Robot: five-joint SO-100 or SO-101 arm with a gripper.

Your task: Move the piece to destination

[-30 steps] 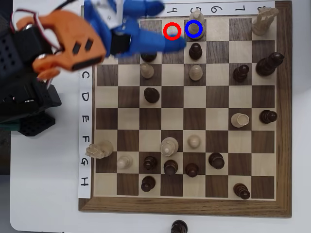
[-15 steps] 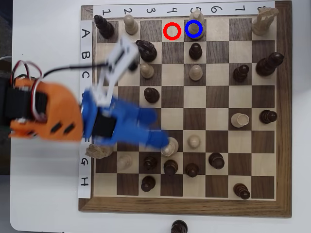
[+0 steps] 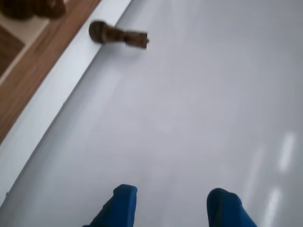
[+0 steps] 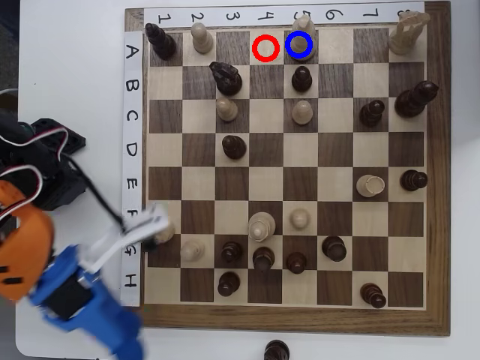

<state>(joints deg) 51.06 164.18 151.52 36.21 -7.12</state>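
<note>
The piece (image 4: 301, 43), cream with a small round head, stands inside the blue ring on the destination (image 4: 289, 59), a dark square in the board's top row in the overhead view. My blue gripper (image 4: 126, 343) is far from it, blurred, over the white table off the board's lower left corner. In the wrist view the gripper (image 3: 173, 204) is open; its two blue fingertips (image 3: 124, 199) stand apart over bare white table with nothing between them.
A red ring (image 4: 265, 48) marks the light square left of the blue ring. Many dark and cream pieces stand across the chessboard (image 4: 285, 319). A dark piece (image 4: 277, 350) (image 3: 117, 35) lies on the table below the board's edge. The orange arm (image 4: 21, 251) is at the left.
The arm has swung from the board's top row, down over its left side, and off to the lower left corner. The pieces have not moved.
</note>
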